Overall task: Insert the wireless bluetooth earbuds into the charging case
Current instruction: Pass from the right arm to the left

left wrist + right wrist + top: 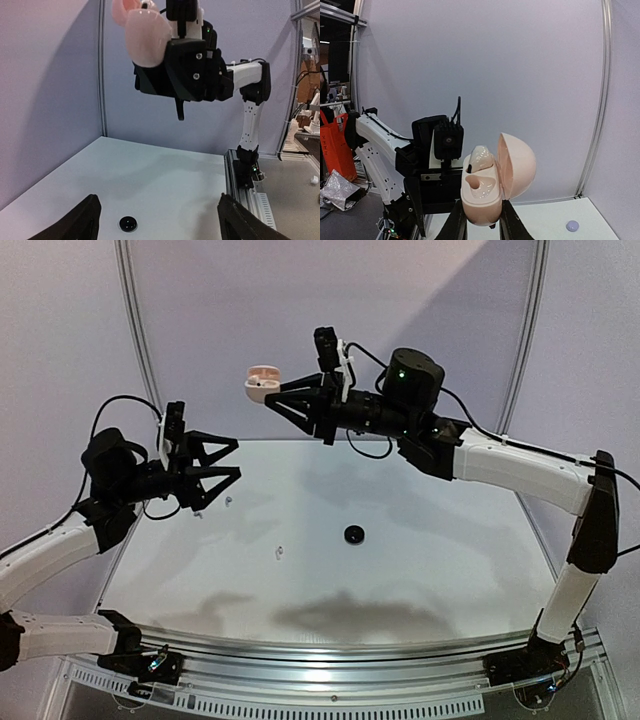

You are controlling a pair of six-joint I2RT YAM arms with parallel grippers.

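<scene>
step: put bud (481,156) in case (485,192) – one more needed | right fingers (457,225) clamp the open case | left fingers (80,222) wide, empty | next: push bud into case with left fingers

No text, brand, number or sign can be read in any of the views. The only lettering that shows is a short column of dark characters running down the front of an orange bag (335,150), which stands off the desk at the left edge of the right wrist view. These characters are too small and blurred to make out.
</scene>
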